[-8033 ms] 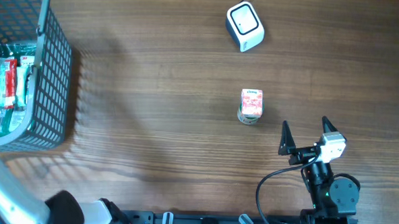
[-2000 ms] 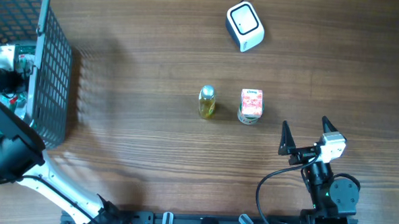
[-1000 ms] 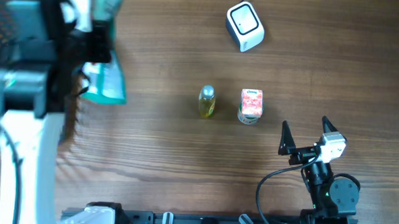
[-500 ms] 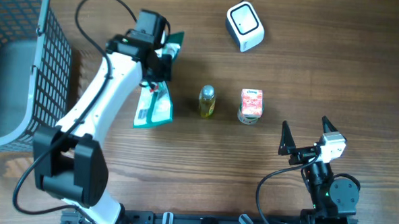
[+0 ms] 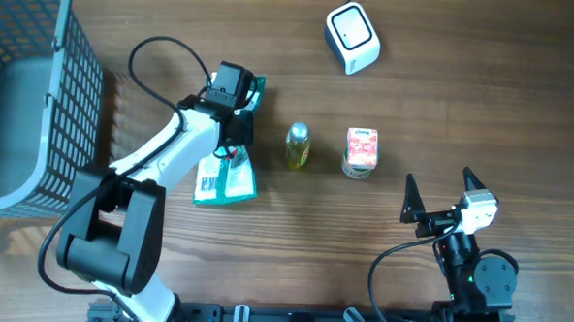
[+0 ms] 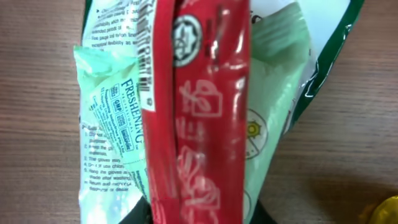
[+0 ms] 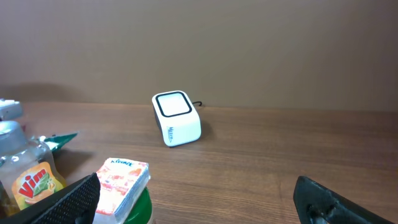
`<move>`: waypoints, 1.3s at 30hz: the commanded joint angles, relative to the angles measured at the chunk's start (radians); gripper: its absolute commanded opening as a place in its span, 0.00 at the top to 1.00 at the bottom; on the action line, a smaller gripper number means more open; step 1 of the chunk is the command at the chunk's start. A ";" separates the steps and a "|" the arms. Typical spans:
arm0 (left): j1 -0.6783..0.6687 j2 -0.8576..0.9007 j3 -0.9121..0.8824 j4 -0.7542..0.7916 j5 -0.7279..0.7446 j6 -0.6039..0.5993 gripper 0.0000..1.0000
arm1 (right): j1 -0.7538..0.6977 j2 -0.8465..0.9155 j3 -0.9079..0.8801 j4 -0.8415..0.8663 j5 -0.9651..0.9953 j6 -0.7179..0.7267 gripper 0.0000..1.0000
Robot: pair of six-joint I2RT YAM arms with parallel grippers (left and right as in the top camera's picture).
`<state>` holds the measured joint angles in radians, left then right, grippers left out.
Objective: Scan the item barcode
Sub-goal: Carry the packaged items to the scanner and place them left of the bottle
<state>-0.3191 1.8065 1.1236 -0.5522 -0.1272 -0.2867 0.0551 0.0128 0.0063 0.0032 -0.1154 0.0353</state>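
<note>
Green packet (image 5: 226, 178) lying on bench (image 5: 416, 99), left of center, just left of yellow bottle (image 5: 297, 145). Left jaws hanging over packet's upper end; gripping it. Right jaws standing wide apart, holding nothing, lower right. Scanner (image 5: 352, 38) sitting upper center-right.

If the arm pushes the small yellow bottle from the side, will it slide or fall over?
The bottle stands upright and looks tall and narrow, so a high push would probably tip it. Its round body suggests it may then roll.
</note>
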 commanded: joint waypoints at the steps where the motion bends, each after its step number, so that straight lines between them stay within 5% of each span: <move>1: -0.005 0.009 -0.006 0.015 -0.016 0.023 0.58 | -0.004 -0.008 -0.001 0.003 -0.001 -0.009 0.00; 3: -0.005 0.009 -0.006 0.011 -0.016 0.052 0.41 | -0.004 -0.008 -0.001 0.003 -0.001 -0.008 0.00; 6: -0.005 0.009 -0.006 0.009 -0.009 0.070 0.29 | -0.004 -0.008 -0.001 0.003 -0.001 -0.009 0.00; 9: -0.003 -0.004 -0.002 0.010 -0.008 0.072 0.02 | -0.004 -0.008 -0.001 0.003 -0.001 -0.009 0.00; 16: -0.003 -0.173 0.067 -0.009 -0.014 0.074 0.00 | -0.004 -0.008 -0.001 0.003 -0.001 -0.008 0.01; 18: 0.003 -0.226 0.074 -0.014 -0.013 0.073 0.05 | -0.004 -0.008 -0.001 0.003 -0.001 -0.008 0.00; 20: 0.010 -0.262 0.074 -0.044 -0.014 0.073 0.22 | -0.004 -0.008 -0.001 0.003 -0.001 -0.008 0.00; 21: 0.014 -0.268 0.074 -0.072 -0.014 0.073 0.37 | -0.004 -0.008 -0.001 0.003 -0.001 -0.009 0.00; 22: 0.018 -0.267 0.074 -0.110 -0.014 0.073 0.72 | -0.004 -0.008 -0.001 0.003 -0.001 -0.009 0.00; 23: 0.024 -0.261 0.072 -0.143 -0.014 0.073 0.96 | -0.004 -0.008 -0.001 0.003 -0.001 -0.009 0.00; 31: 0.138 -0.269 0.100 -0.185 -0.019 0.070 0.96 | -0.004 -0.008 -0.001 0.003 -0.001 -0.009 0.00; 39: 0.233 -0.251 0.070 -0.305 0.124 0.070 0.96 | -0.004 -0.008 -0.001 0.003 -0.001 -0.009 0.00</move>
<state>-0.0963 1.5574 1.2053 -0.8406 -0.0486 -0.2195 0.0551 0.0128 0.0063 0.0032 -0.1154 0.0353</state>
